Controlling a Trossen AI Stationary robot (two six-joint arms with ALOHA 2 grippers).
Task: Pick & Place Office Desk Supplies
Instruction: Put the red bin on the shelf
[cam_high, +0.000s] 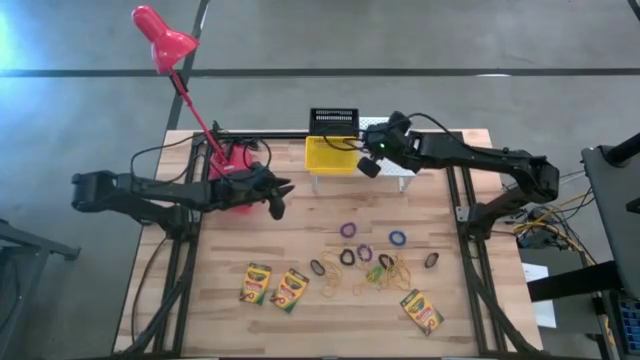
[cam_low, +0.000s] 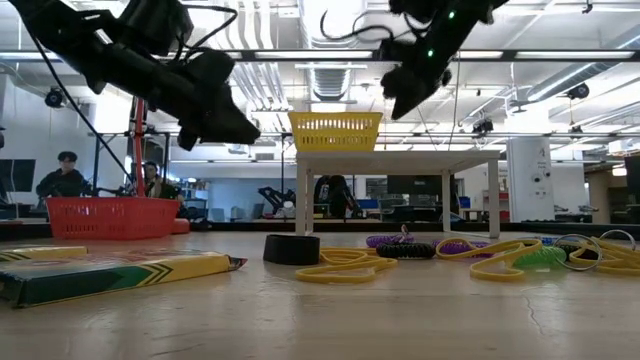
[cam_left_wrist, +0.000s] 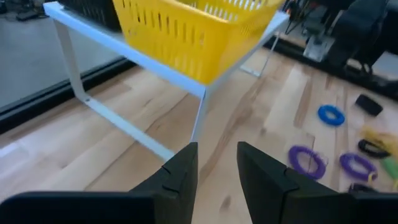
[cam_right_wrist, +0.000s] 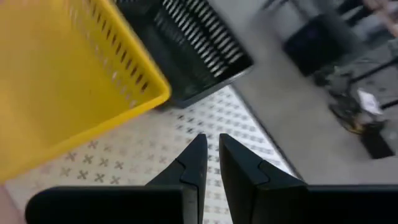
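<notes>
Three yellow-green crayon boxes (cam_high: 256, 283) (cam_high: 290, 290) (cam_high: 422, 311) lie flat near the table's near edge. Purple, blue and black rings (cam_high: 348, 229) (cam_high: 398, 238) (cam_high: 347, 257) and tan rubber bands (cam_high: 385, 275) lie scattered between them. The yellow basket (cam_high: 330, 153) stands on the white riser (cam_high: 400, 180), with the black basket (cam_high: 333, 121) behind it. The pink-red basket (cam_high: 232, 172) sits at the lamp's foot. My left gripper (cam_high: 278, 197) hovers beside the pink-red basket, narrowly open and empty. My right gripper (cam_high: 368, 163) hangs shut over the riser, right of the yellow basket.
The red desk lamp (cam_high: 165, 38) rises from the table's far left on a slanting pole. The riser's thin white legs (cam_left_wrist: 200, 118) stand ahead of my left gripper (cam_left_wrist: 216, 163). Bare wood lies between the riser and the rings. People sit in the room behind (cam_low: 62, 175).
</notes>
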